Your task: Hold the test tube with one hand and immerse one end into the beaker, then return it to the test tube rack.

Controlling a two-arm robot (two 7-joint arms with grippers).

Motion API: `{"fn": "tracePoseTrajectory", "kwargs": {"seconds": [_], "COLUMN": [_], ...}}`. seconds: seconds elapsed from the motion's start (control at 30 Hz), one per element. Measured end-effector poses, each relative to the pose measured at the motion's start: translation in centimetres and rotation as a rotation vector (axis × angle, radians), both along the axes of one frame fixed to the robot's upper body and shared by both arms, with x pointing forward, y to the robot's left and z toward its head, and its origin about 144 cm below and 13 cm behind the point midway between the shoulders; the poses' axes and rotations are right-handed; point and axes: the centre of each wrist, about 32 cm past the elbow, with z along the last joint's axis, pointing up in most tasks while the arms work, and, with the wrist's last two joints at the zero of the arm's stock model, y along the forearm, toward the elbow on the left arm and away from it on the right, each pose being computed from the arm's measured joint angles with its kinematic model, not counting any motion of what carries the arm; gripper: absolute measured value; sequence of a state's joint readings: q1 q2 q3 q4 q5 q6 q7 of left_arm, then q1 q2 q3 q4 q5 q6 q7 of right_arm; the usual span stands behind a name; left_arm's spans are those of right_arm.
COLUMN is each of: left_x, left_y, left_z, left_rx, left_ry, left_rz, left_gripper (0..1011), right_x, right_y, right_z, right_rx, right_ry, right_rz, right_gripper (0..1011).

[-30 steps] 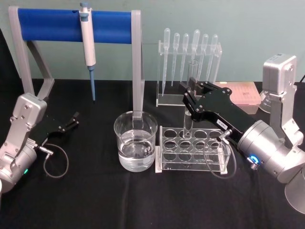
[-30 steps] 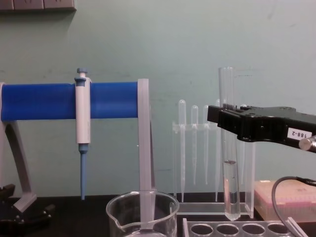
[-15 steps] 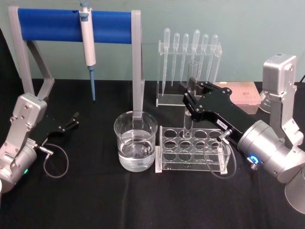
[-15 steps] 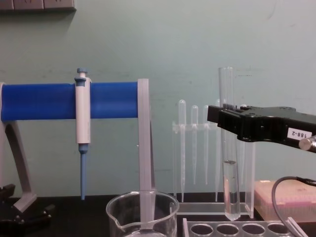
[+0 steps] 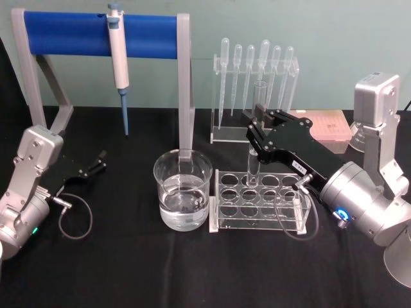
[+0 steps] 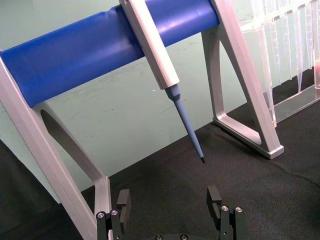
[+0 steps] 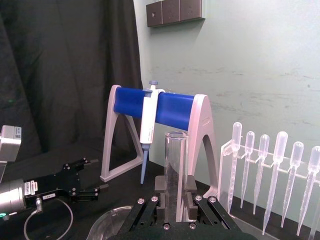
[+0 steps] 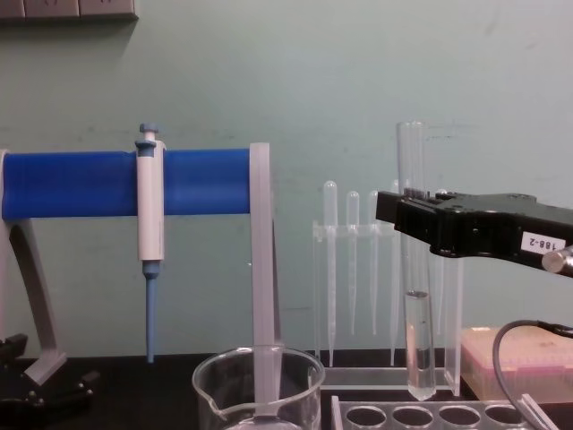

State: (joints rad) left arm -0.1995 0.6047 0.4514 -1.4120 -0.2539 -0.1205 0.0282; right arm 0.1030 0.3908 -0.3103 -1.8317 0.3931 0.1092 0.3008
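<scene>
Right gripper [image 5: 256, 126], centre-right in our head view, clamps the upright test tube [image 8: 410, 161] just above the rack [image 5: 257, 221]; our left gripper [image 5: 97, 161] rests far left, fingers apart.

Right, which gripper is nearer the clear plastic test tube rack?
Right. The right gripper, shut on the clear glass test tube, hangs just over the rack; the open left gripper sits beyond the wide glass beaker.
</scene>
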Motion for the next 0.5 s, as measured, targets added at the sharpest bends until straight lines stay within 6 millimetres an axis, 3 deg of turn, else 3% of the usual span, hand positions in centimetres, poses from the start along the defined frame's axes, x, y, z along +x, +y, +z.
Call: {"fn": "tracePoseTrajectory", "kwargs": {"seconds": [0.5], "left_x": [0.00], "left_y": [0.00], "left_z": [0.00], "left_rx": [0.000], "left_ry": [0.000], "left_rz": [0.000], "left_gripper": [1000], "right_x": [0.00], "right_y": [0.00], "right_z": [0.00], "right_rx": [0.000], "right_ry": [0.000], "right_rz": [0.000], "right_gripper": [233]}}
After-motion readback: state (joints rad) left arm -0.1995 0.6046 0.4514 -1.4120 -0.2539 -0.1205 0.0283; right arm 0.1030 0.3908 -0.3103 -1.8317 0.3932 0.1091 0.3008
